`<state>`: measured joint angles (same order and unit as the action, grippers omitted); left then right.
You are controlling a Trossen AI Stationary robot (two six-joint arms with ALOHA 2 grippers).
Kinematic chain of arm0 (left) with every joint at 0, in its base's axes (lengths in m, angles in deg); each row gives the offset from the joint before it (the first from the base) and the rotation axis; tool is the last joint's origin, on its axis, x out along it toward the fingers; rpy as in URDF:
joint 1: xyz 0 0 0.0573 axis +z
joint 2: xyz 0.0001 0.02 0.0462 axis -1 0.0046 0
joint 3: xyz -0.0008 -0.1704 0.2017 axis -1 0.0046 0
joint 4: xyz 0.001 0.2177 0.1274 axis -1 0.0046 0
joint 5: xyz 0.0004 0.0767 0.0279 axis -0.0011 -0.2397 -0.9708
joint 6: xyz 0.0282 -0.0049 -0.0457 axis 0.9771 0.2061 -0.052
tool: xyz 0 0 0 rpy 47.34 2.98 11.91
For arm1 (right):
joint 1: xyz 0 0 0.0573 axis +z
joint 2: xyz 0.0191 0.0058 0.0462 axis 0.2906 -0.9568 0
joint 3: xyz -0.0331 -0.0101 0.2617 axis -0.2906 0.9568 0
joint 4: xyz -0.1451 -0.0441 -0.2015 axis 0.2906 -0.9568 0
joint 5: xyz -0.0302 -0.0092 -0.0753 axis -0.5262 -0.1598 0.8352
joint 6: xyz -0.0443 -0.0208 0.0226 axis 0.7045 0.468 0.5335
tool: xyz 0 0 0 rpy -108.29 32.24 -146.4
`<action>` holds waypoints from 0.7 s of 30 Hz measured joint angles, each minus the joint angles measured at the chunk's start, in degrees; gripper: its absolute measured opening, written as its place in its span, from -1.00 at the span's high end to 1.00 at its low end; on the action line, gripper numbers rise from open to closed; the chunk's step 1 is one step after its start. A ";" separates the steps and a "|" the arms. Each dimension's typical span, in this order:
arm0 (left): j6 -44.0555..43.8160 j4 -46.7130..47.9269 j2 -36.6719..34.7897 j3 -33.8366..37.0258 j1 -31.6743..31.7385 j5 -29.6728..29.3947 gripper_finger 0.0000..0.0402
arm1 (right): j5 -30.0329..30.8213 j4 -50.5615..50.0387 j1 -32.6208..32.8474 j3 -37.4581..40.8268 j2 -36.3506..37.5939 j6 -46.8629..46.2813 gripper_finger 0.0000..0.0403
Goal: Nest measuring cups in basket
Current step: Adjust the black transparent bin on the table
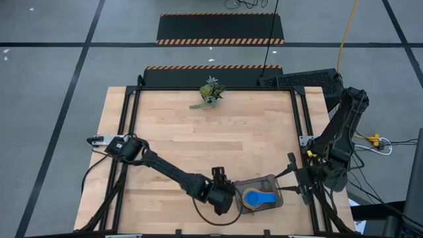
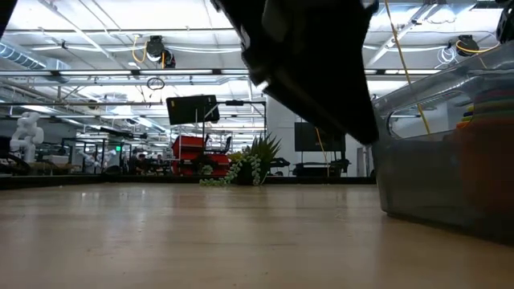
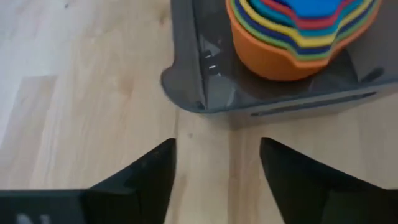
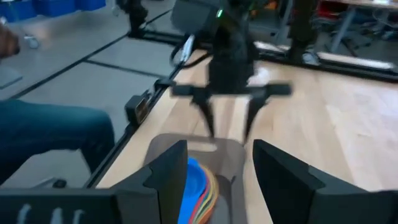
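Note:
The grey basket (image 1: pixel 259 198) stands near the table's front edge, right of centre. In it the measuring cups (image 3: pixel 297 31) sit nested one inside another, orange outermost and blue (image 1: pixel 256 198) on top. My left gripper (image 1: pixel 230 199) is just left of the basket, slanting down, open, with bare table between its fingers and the basket's rounded corner (image 3: pixel 198 93) right ahead of them. My right gripper (image 1: pixel 292 176) hangs open above the basket's right end; in its wrist view the basket (image 4: pixel 219 151) lies beyond and below its fingers.
A small green plant sprig (image 1: pixel 210 94) lies at the table's far edge. Bare wood fills the middle and left of the table. The front edge runs close in front of the basket. A person's leg in blue trousers (image 4: pixel 43 130) shows beside the table.

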<state>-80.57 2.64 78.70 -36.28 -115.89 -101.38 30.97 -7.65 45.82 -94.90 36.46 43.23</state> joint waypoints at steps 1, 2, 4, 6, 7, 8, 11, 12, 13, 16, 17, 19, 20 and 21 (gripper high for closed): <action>1.60 -1.89 0.00 1.11 0.24 0.28 -0.12 | 0.18 -0.02 0.00 0.00 0.22 0.38 0.14; 2.68 -2.87 0.00 1.98 0.55 0.36 -0.07 | 0.20 -0.01 0.00 -0.01 0.27 0.76 0.14; 3.30 -3.03 0.00 3.12 1.28 0.56 0.02 | 0.18 -0.06 0.00 -0.02 0.25 1.24 0.14; 4.04 -3.12 0.00 3.78 2.11 0.71 0.10 | 0.18 -0.04 0.01 -0.02 0.24 1.40 0.14; 4.93 -3.51 0.00 3.97 2.45 1.03 0.13 | 0.20 -0.04 0.00 -0.01 0.25 1.46 0.14; 6.20 -4.45 0.00 4.17 2.79 1.28 0.16 | 0.20 -0.02 0.00 -0.02 0.25 1.71 0.14; 11.10 -10.04 0.00 5.20 3.60 3.04 0.24 | 0.54 -0.04 0.00 -0.02 0.25 2.53 0.14; 12.48 -12.22 0.00 5.64 3.87 3.61 0.26 | 1.41 -0.04 0.00 -0.02 0.23 2.66 0.14; 13.52 -13.87 0.00 6.10 4.15 4.21 0.28 | 1.80 -0.04 0.00 -0.01 0.25 2.82 0.14; 15.04 -17.33 0.00 7.33 5.15 5.03 0.31 | 2.95 -0.04 0.00 -0.02 0.23 3.15 0.14; 15.18 -18.00 0.00 7.68 5.44 4.99 0.31 | 2.95 -0.05 0.00 -0.02 0.23 3.15 0.14; 15.77 -18.93 0.00 7.97 5.92 4.91 0.31 | 2.95 -0.04 0.00 -0.02 0.23 3.15 0.14; 16.17 -19.84 0.00 8.03 6.12 5.00 0.31 | 2.95 -0.06 0.00 -0.02 0.23 3.15 0.14; 16.39 -20.79 0.00 8.03 6.28 5.08 0.31 | 2.95 -0.05 0.00 -0.01 0.23 3.15 0.14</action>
<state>-64.18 -18.15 78.70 -28.24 -109.61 -96.30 33.92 -7.70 45.82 -94.91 36.69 46.38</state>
